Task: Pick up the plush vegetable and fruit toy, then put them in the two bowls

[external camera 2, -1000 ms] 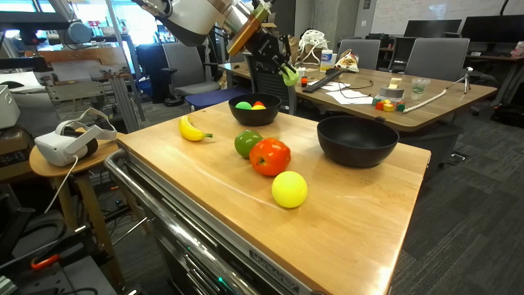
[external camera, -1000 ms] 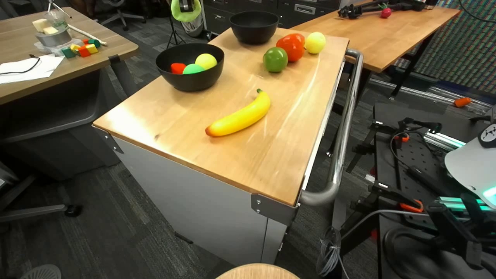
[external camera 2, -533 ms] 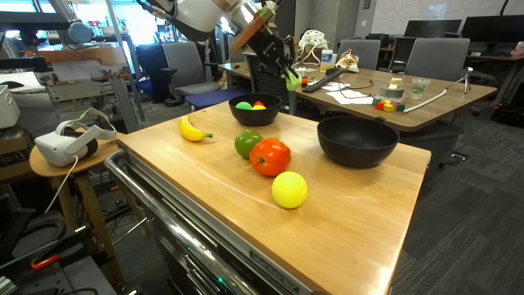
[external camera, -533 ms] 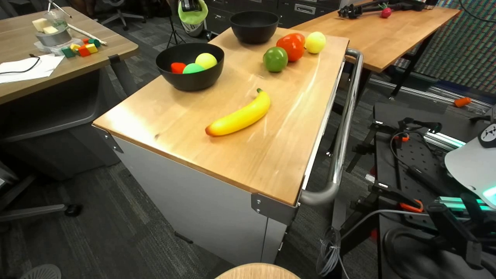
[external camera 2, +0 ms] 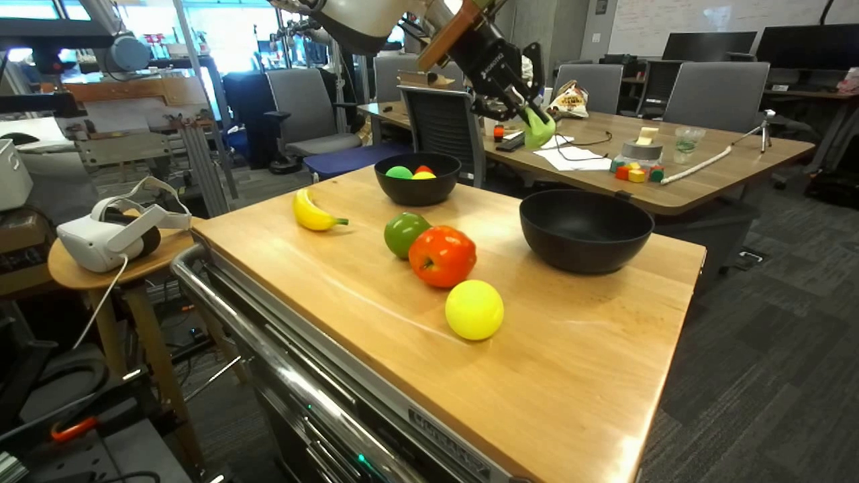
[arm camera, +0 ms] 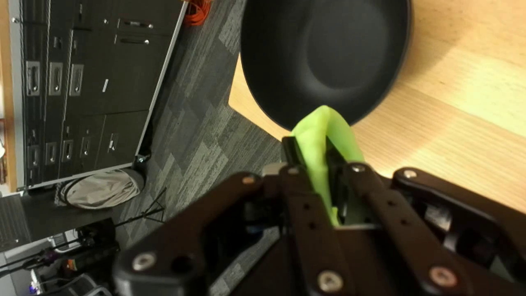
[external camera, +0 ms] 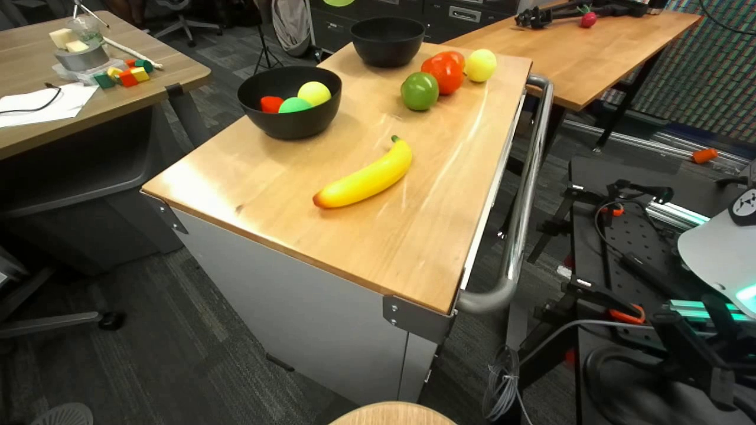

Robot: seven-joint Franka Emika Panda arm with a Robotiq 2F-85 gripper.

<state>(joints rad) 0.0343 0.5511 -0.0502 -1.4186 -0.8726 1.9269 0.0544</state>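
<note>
My gripper [arm camera: 314,150] is shut on the pale green leafy toy [arm camera: 318,133]. It holds the toy in the air near the empty black bowl [arm camera: 271,78], whose inside shows in the wrist view. In an exterior view the gripper [external camera 2: 533,119] and pale green toy [external camera 2: 539,136] are above and behind that bowl [external camera 2: 584,245]. The second black bowl [external camera: 295,125] holds a red, a green and a yellow toy [external camera: 314,92]. On the cart top lie the banana [external camera: 366,177], dark green round [external camera 2: 405,233], red toy [external camera 2: 443,258] and yellow ball [external camera 2: 475,310].
The wooden cart top [external camera 2: 577,376] has a metal handle [external camera: 525,195] along one side. A table with blocks and papers [external camera 2: 570,157] stands behind the bowls. A stool with a white headset [external camera 2: 121,231] stands beside the cart.
My gripper has moved to the right with the pale green toy, from above the filled bowl's side towards the empty bowl. The toys on the cart have not moved.
</note>
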